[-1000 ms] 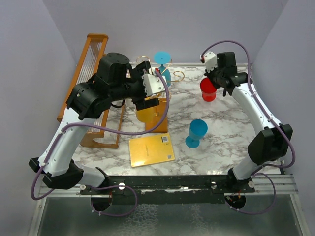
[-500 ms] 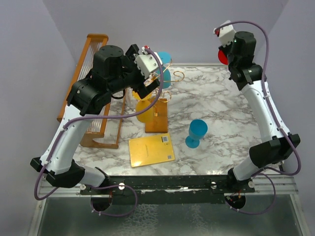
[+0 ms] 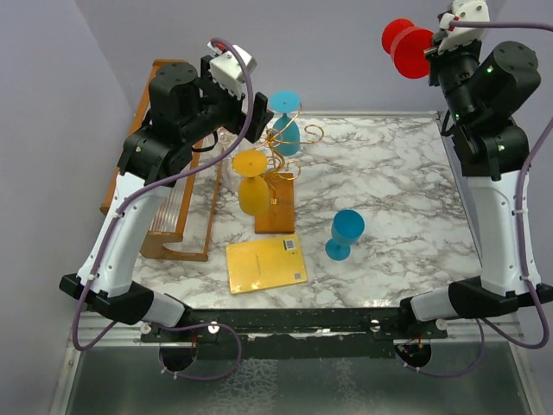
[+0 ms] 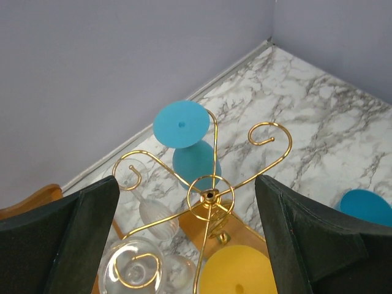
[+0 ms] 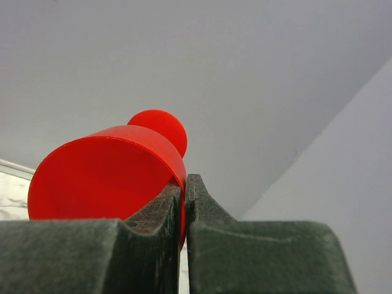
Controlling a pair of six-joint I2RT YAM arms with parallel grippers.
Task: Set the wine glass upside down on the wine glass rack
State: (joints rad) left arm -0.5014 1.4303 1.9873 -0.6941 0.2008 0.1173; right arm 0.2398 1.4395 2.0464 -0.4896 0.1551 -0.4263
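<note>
The gold wire wine glass rack (image 3: 285,143) stands on its brown base (image 3: 278,212) at mid-table. A yellow wine glass (image 3: 251,186) and a blue one (image 3: 286,121) hang upside down from its arms. My left gripper (image 3: 246,117) hovers open above the rack, holding nothing; in the left wrist view the rack's hub (image 4: 210,196) lies between the spread fingers (image 4: 309,239), with the yellow foot (image 4: 236,272) below. High at the back right, my right gripper (image 3: 435,54) is shut on the rim of a red wine glass (image 3: 406,43), lying sideways (image 5: 104,177).
Another blue wine glass (image 3: 345,233) stands upright on the marble table (image 3: 397,181) right of the rack. A yellow card (image 3: 266,263) lies near the front. A large wooden frame (image 3: 164,156) fills the left side. Clear glasses (image 4: 131,272) hang on the rack's left.
My left gripper rose up and back from the yellow glass, which stays hanging on the rack. My right arm lifted the red glass from the table to high at the back right.
</note>
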